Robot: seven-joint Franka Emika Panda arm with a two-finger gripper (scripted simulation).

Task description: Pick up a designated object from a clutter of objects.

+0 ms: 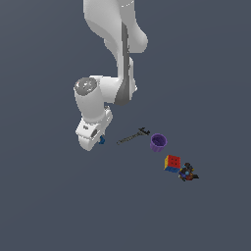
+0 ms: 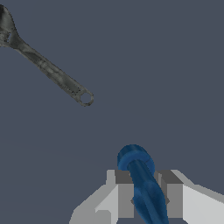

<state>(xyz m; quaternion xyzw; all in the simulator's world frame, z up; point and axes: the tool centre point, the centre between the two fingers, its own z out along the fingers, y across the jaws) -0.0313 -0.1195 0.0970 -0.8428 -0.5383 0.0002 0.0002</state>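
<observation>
The designated object, a tiny bright-blue knobbly piece (image 2: 139, 175), stands between my gripper's (image 2: 148, 176) two grey fingers, which are closed against its sides. In the exterior view only a speck of the blue piece (image 1: 102, 141) shows under the white hand, where the gripper (image 1: 100, 139) is low over the floor at the left end of the clutter. I cannot tell whether the piece is off the floor. The rest of the clutter trails away toward the exterior view's right.
A thin dark grey wrench (image 1: 132, 136) (image 2: 48, 70) lies just beside the hand. Beyond it stand a purple cup (image 1: 158, 142), a red-yellow-blue cube (image 1: 172, 163) and a dark multicoloured toy (image 1: 187, 172). The floor is plain grey.
</observation>
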